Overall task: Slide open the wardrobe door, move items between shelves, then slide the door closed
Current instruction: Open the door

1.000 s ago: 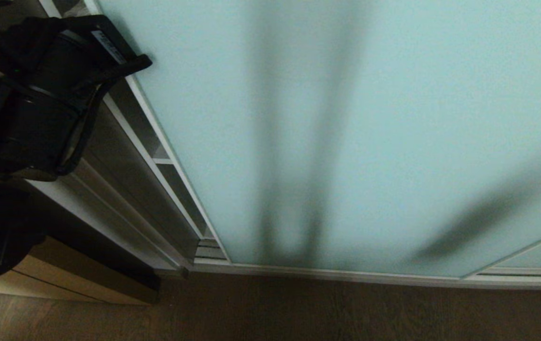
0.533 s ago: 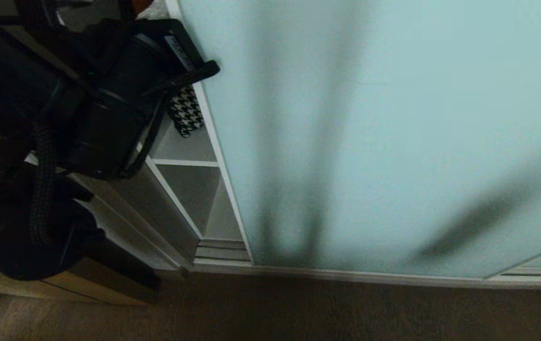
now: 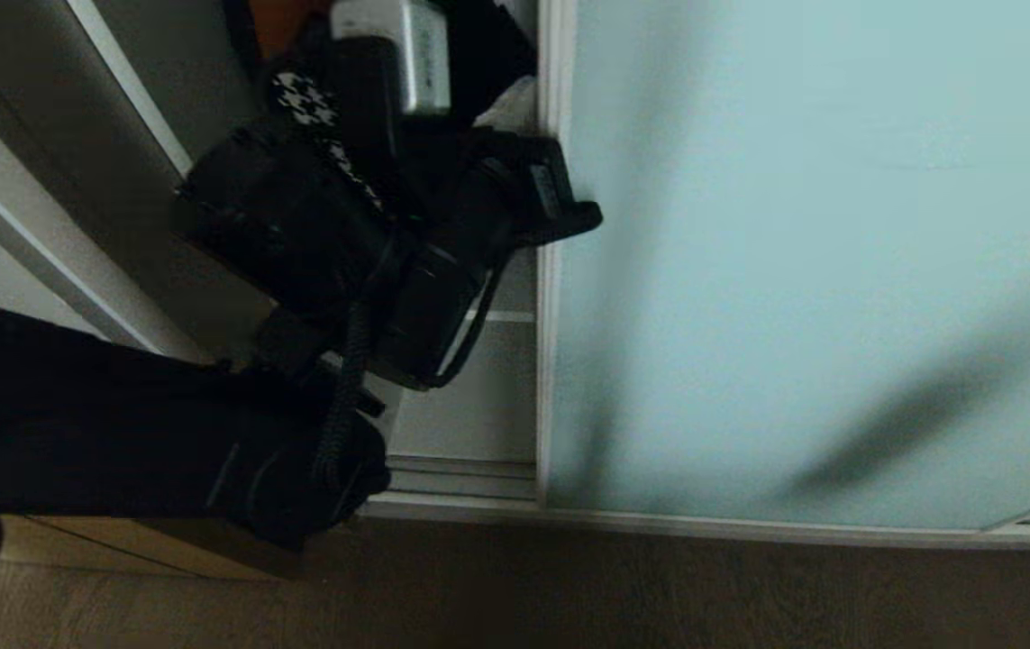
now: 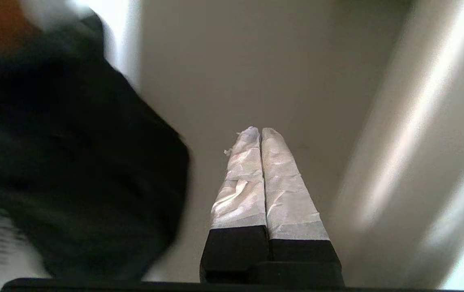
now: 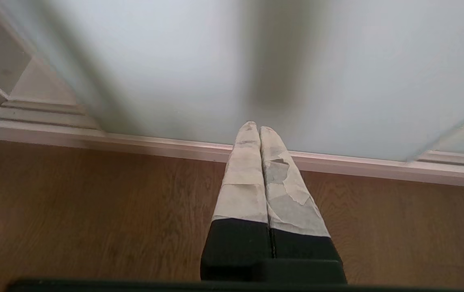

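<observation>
Left gripper (image 4: 260,134), fingers clenched on nothing, sits inside the wardrobe opening just beside the sliding wardrobe door (image 3: 821,270) frame edge; best keep pressing flat on that frame, clear of the houndstooth item (image 3: 303,101); right gripper (image 5: 259,127) clenched, parked near floor.

open wardrobe shelves over a wood floor
a houndstooth-patterned item (image 3: 303,101) sits up on the shelves (image 3: 501,317); the brown wood floor (image 3: 659,586) runs along the ribbed track (image 3: 460,478).

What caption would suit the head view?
Left gripper, shut, reaches into the wardrobe beside the partly open sliding wardrobe door.
</observation>
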`<state>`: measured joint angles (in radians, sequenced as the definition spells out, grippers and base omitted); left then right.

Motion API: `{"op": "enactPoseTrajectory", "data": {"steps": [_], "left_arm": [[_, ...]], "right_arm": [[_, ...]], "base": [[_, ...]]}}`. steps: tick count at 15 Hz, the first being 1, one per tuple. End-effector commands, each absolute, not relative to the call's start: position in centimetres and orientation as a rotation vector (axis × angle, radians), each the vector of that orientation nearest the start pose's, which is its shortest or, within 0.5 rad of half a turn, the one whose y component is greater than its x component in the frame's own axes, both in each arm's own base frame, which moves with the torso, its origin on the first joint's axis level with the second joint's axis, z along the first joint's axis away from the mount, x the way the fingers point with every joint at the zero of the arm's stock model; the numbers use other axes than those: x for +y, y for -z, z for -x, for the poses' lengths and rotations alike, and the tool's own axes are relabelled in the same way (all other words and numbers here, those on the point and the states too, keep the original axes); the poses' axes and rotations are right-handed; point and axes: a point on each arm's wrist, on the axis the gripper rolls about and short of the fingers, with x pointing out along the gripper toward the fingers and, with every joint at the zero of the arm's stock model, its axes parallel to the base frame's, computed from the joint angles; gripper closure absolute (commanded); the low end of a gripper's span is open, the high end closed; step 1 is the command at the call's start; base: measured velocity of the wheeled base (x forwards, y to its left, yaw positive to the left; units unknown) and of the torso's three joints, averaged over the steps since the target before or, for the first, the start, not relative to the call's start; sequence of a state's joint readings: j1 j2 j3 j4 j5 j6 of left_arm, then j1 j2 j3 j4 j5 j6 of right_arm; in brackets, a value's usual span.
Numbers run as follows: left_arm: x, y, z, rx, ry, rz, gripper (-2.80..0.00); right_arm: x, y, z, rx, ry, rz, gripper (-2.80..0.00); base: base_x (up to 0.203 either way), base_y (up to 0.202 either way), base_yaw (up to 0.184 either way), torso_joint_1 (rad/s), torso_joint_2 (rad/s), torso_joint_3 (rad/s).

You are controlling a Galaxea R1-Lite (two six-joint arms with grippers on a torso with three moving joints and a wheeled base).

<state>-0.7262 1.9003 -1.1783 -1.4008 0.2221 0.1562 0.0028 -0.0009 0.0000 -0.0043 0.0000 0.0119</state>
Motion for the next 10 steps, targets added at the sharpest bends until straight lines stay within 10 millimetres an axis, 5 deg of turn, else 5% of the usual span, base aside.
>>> {"op": "enactPoseTrajectory", "data": {"steps": [1,6,10], "left_arm": [[-26.8,-27.1,-27.7,-0.637,0.485,0.178,0.0],[-25.6,-29.6,-26.6,-0.693,0.445,0.225,0.0],[-18.7,-33.0,-25.3,-0.71,0.274,0.205,0.0]], "right_arm": [[0.0,-7.6,2.3,-0.006,-0.003,-0.012,0.0],[0.0,-7.6,2.3,-0.006,-0.003,-0.012,0.0],[0.0,-7.6,2.3,-0.006,-0.003,-0.012,0.0]], "base": [[0.0,0.0,0.0,0.0,0.0,0.0],[0.0,0.0,0.0,0.0,0.0,0.0],[0.0,0.0,0.0,0.0,0.0,0.0]]}}
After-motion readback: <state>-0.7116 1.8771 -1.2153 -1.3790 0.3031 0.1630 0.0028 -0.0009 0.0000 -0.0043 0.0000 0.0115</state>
